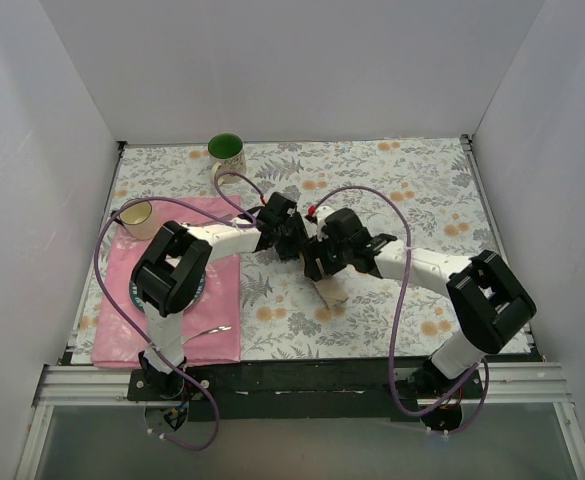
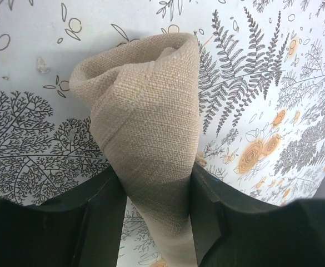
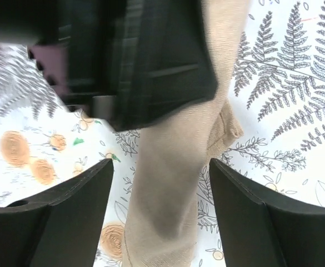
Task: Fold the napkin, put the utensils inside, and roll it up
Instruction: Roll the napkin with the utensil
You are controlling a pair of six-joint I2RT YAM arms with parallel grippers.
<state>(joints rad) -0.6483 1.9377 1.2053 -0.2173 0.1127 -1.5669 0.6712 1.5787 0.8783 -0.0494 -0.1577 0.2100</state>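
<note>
The tan napkin [image 2: 145, 111] is rolled into a tube and lies over the floral tablecloth at mid-table [image 1: 330, 290]. My left gripper [image 2: 155, 183] is shut on the napkin, with both fingers pressed against the roll's sides [image 1: 294, 243]. My right gripper [image 3: 161, 172] is open and straddles the lower part of the napkin [image 3: 173, 167], a gap showing on each side [image 1: 317, 262]. One slim silver utensil [image 1: 214, 329] lies on the pink placemat's near right corner. Nothing shows whether cutlery is inside the roll.
A pink placemat [image 1: 122, 310] lies at the left under the left arm. A yellowish cup [image 1: 137, 217] stands at its far corner and a green mug [image 1: 226, 152] at the back. White walls enclose the table on three sides.
</note>
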